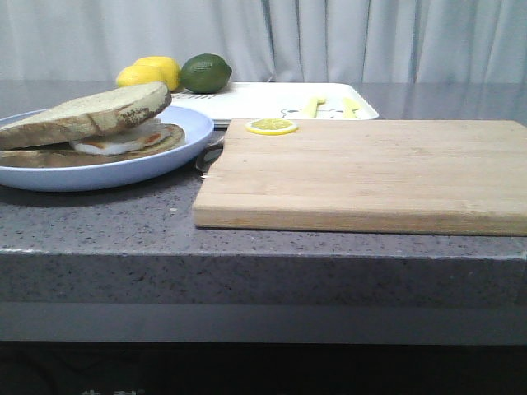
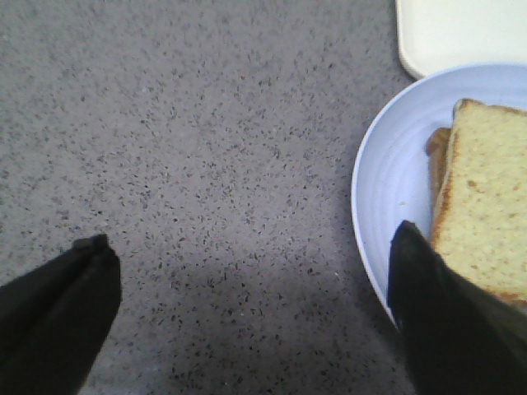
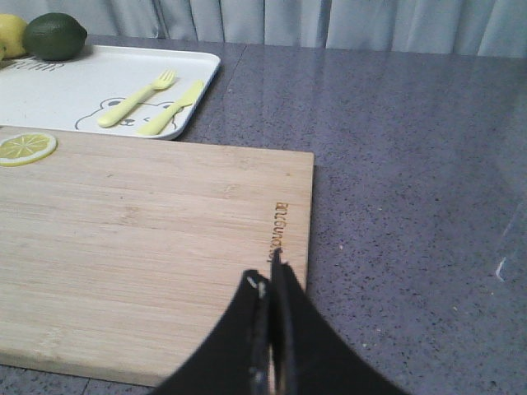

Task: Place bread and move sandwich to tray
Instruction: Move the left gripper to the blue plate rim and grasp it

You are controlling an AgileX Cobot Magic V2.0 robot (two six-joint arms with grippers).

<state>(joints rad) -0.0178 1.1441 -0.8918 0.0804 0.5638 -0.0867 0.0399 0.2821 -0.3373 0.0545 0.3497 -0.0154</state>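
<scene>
Both sets of fingers held nothing, left gripper (image 2: pixel 247 288) spread wide beside the plate (image 2: pixel 387 189), right gripper (image 3: pixel 270 329) pinched shut, so the tilted bread (image 1: pixel 99 111) could've slid off the sandwich (image 1: pixel 123 138) if bumped.

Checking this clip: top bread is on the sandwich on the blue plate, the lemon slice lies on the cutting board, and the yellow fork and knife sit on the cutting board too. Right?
One error: the fork and knife lie on the white tray, not the cutting board, as the right wrist view shows. The bread does top the sandwich on the blue plate, and the lemon slice is on the board.
</scene>
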